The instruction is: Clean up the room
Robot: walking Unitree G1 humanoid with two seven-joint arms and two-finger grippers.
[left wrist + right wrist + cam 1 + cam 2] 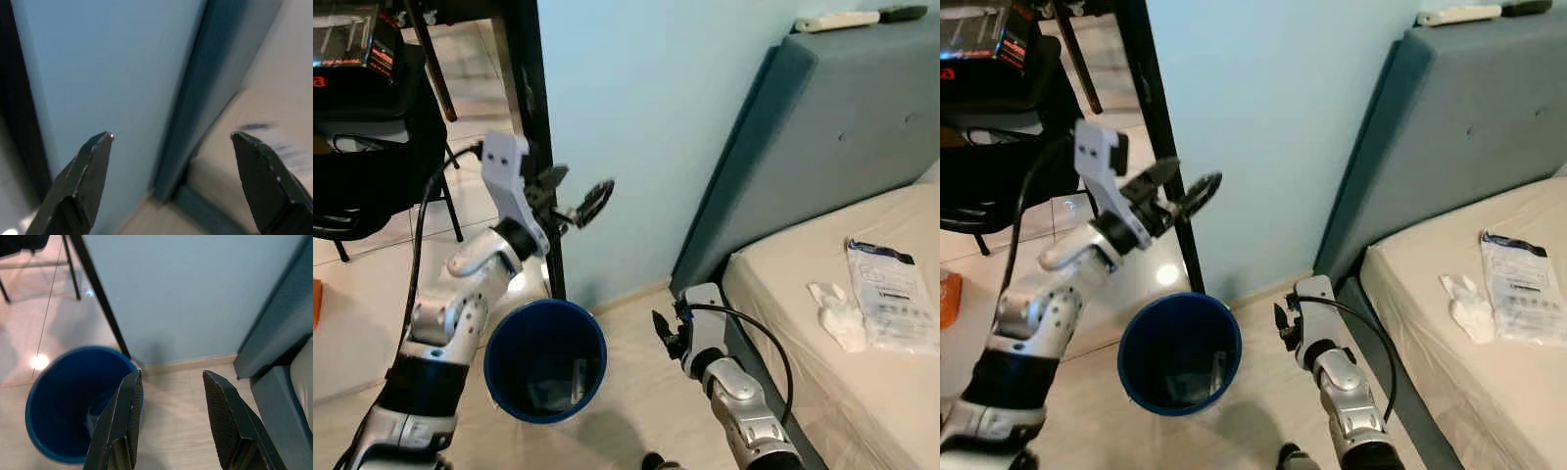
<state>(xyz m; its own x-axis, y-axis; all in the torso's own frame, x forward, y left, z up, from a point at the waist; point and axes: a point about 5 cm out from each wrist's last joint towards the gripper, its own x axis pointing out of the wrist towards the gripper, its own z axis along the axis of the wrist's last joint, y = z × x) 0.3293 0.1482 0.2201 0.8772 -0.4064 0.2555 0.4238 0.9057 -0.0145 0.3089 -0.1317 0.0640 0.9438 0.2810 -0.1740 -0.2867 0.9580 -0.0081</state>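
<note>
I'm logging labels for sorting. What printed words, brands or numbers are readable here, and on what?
Plastic packet on the mattress: dark printed lines, too small to read.
Black box at upper left: red and white markings, too blurred to read.
Blue bin: no text visible.

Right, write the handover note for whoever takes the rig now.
Left gripper: open, empty, raised above the round blue plastic bin near the pale blue wall.
Right gripper: open, empty, low beside the bed's grey-blue frame.
Bin stands on the tiled floor by the black metal leg; some scraps already lie inside.
Left on the cream mattress: a crumpled white tissue and a flat printed plastic packet, lying next to each other.
Likely next: pick those up and drop them in the bin.
</note>
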